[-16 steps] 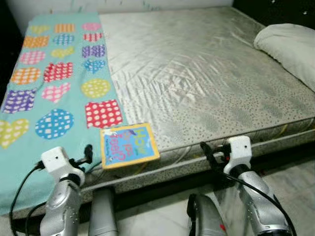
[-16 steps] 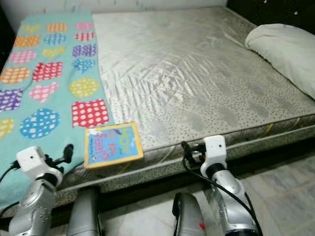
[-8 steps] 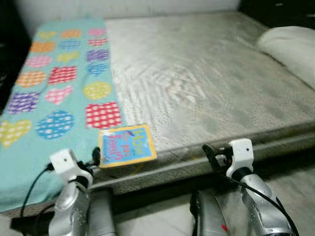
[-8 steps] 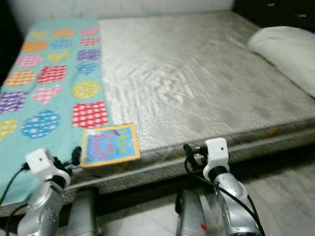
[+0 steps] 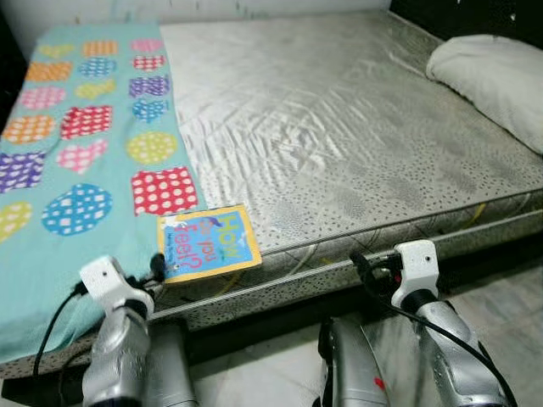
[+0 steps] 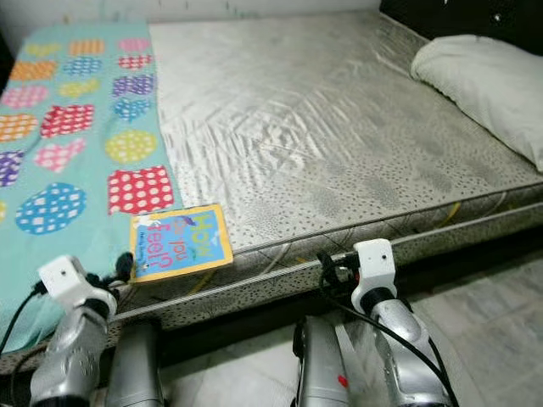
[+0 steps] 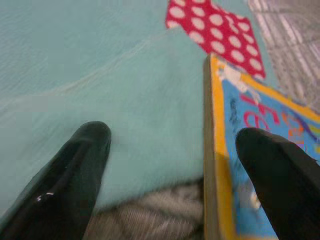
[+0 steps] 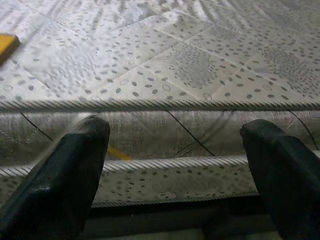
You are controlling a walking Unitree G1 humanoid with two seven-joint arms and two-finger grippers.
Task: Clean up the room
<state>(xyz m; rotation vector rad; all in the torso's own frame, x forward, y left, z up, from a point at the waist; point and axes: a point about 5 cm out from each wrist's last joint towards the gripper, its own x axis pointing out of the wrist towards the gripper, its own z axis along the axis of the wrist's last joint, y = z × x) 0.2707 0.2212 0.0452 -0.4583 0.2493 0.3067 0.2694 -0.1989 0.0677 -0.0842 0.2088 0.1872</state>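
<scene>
Since a second before, the left gripper (image 7: 170,165) had edged closer to the children's book (image 5: 208,242), its fingers spread wide with one over the book's corner. Just ahead of it lay the teal patterned blanket (image 5: 76,153). Off to the right, the right gripper (image 8: 175,165) gaped wide at the mattress (image 5: 339,127) edge, the pillow (image 5: 492,76) well beyond it.

The blanket (image 5: 76,161) is teal with polka-dotted hearts, circles and squares in many colours. The picture book (image 5: 208,242) is blue, yellow-edged. The mattress (image 5: 339,136) is silvery grey, speckled dark.
</scene>
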